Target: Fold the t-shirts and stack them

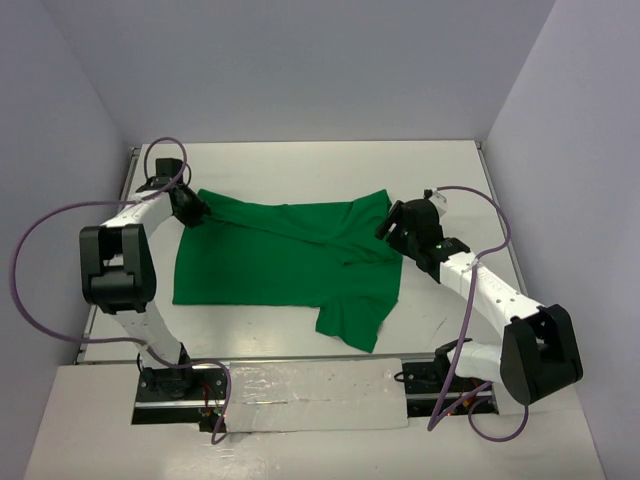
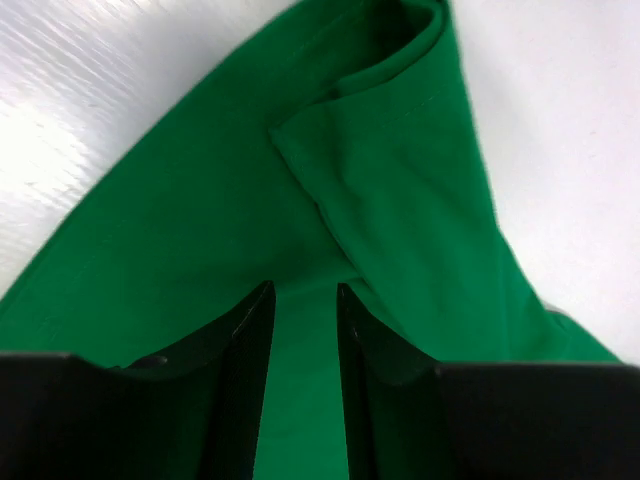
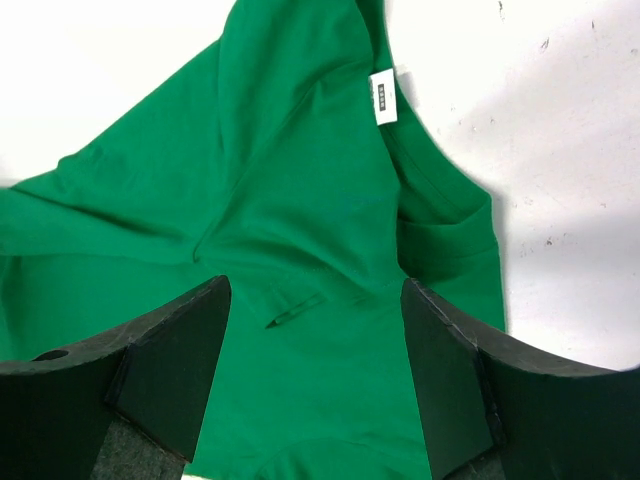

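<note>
1. Nearest my bases, a flap point(image 1: 350, 322) of the plain bright-green soft cloth t-shirt point(image 1: 270, 265), a short sleeve I judge, juts toward the near edge of the flat white table point(image 1: 300, 165). The t-shirt lies spread mid-table between my two arms.
2. Farther out on the right, my right claw point(image 1: 395, 222) hangs over the t-shirt's right end. It is released, jaws wide, grasping nothing.
3. Farthest out on the left, my left claw point(image 1: 190, 210) hangs just above the t-shirt's far-left corner, part open, not yet gripping the cloth.
4. I judge the folding barely begun: one layer lies slanted across the right part, the outline is ragged, and nothing is stacked.
5. The next move calls for my left claw to close on the cloth at the far-left corner. Once both claws hold the far edge, they can carry it over together. Taking one layer only, or pulling unevenly, would skew the fold.
6. My right wrist view shows what the overhead view cannot: a small white label point(image 3: 383, 97), the curved neckband point(image 3: 435, 195) and a small pleat between my open fingers.
7. My left wrist view shows the cloth lying below part-open fingers point(image 2: 250, 400) and a doubled-over edge beyond them.
8. Only the overhead view gives the whole outline and both claws at once.
</note>
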### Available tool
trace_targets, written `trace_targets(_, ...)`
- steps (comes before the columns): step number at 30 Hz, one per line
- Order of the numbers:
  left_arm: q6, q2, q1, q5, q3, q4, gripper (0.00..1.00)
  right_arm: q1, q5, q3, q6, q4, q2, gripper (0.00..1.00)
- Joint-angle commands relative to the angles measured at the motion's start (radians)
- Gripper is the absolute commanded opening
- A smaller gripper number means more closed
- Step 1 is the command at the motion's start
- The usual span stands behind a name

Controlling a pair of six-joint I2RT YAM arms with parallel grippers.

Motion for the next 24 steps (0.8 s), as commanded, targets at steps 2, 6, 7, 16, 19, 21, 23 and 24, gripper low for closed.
trace_targets(2, -0.019, 0.07, -0.01, 0.02, 0.017, 0.087, 0.38, -0.006, 0.005, 0.006, -0.022, -0.01, -0.01, 0.76)
trace_targets(6, -0.04, 0.124, -0.01, -0.01, 0.044, 0.107, 0.36, -0.006, 0.008, 0.004, -0.029, -0.016, -0.009, 0.77)
trace_targets(7, -0.041, 0.141, -0.01, -0.012, 0.053, 0.11, 0.36, -0.005, 0.009, 0.004, -0.03, -0.016, -0.008, 0.77)
trace_targets(16, -0.057, 0.166, -0.01, -0.006, 0.07, 0.138, 0.32, -0.005, 0.001, 0.003, -0.036, -0.014, 0.001, 0.77)
trace_targets(19, -0.062, 0.146, -0.01, -0.009, 0.06, 0.148, 0.32, -0.005, -0.003, -0.003, -0.036, -0.013, 0.003, 0.77)
trace_targets(21, -0.063, 0.153, -0.01, -0.007, 0.068, 0.145, 0.32, -0.005, -0.005, -0.006, -0.036, -0.013, 0.005, 0.77)
trace_targets(23, -0.062, 0.169, -0.01, -0.007, 0.088, 0.129, 0.32, -0.006, -0.007, -0.009, -0.037, -0.014, 0.005, 0.77)
trace_targets(24, -0.063, 0.171, -0.011, -0.006, 0.09, 0.129, 0.32, -0.005, -0.007, -0.01, -0.038, -0.014, 0.005, 0.77)
